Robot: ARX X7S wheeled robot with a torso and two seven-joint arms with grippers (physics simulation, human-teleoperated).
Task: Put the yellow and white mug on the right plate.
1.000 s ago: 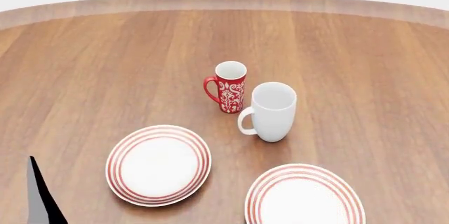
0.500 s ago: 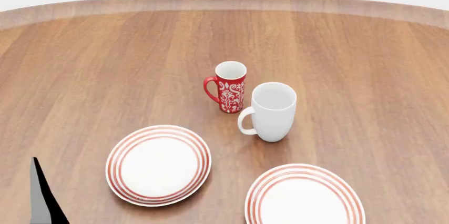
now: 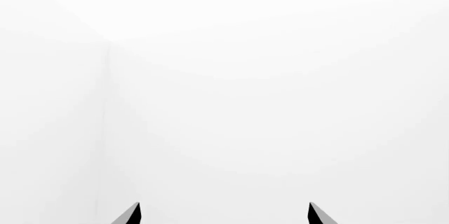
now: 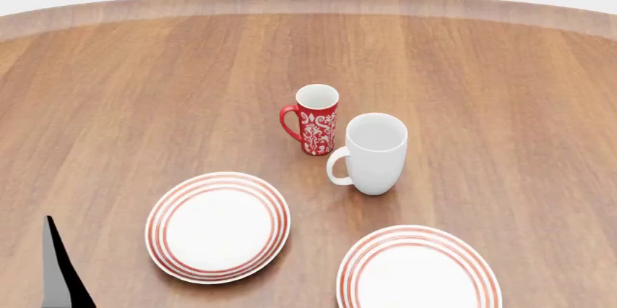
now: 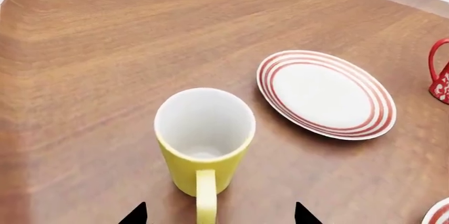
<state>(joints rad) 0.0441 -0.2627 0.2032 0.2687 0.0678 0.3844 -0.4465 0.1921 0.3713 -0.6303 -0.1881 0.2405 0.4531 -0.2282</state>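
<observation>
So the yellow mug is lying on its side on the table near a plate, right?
Not quite. In the right wrist view the yellow mug stands upright on the table, open end up, near a plate.

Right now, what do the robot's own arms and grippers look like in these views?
Little shows. The left gripper appears as two plain wedge tips, black with grey faces; the head view shows a similar black and grey sliver at its lower left. The right gripper shows two black pointed tips. No cables, markings or arm links are visible.
</observation>
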